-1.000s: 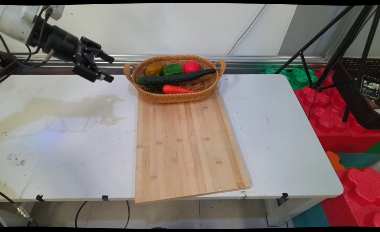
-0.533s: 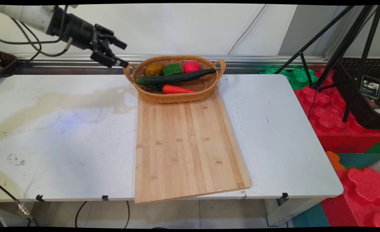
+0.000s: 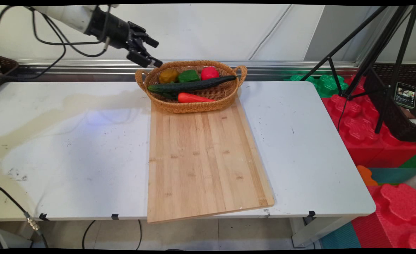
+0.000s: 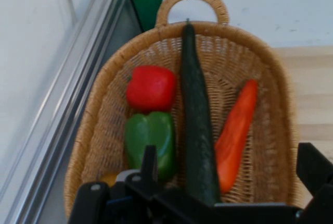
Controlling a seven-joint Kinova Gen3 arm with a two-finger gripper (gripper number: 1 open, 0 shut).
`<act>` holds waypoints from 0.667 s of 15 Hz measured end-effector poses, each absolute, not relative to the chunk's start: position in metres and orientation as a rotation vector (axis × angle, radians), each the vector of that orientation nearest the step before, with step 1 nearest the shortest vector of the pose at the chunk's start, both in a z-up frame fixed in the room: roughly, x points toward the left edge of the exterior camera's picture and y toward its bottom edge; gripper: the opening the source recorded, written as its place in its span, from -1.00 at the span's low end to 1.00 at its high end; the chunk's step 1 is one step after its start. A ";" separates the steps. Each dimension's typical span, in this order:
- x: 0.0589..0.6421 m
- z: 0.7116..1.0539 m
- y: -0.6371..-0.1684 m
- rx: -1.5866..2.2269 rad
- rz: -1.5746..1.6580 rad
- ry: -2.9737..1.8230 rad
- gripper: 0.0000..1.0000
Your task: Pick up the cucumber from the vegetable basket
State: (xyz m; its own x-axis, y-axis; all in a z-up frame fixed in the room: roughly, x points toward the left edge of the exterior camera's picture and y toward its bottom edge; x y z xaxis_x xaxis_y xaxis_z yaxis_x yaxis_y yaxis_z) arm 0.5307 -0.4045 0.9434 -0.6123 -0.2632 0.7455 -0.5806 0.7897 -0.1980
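Gripper (image 3: 153, 53) hanging spread-open just above the basket's (image 3: 208, 105) left rim, so any drop risks a finger snagging the wicker or nudging the cucumber (image 3: 192, 85).

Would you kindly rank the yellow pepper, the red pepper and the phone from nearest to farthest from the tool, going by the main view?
1. Yellow pepper: at the basket's left end, just right of and below the tool.
2. Red pepper: farther right along the basket's back wall.
3. Phone: off the table, at the far right by the tripod.
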 end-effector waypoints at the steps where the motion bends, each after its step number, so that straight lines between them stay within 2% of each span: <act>1: 0.529 0.941 -0.409 0.626 0.559 -2.242 1.00; 10: 0.523 0.899 -0.464 0.740 0.614 -2.319 1.00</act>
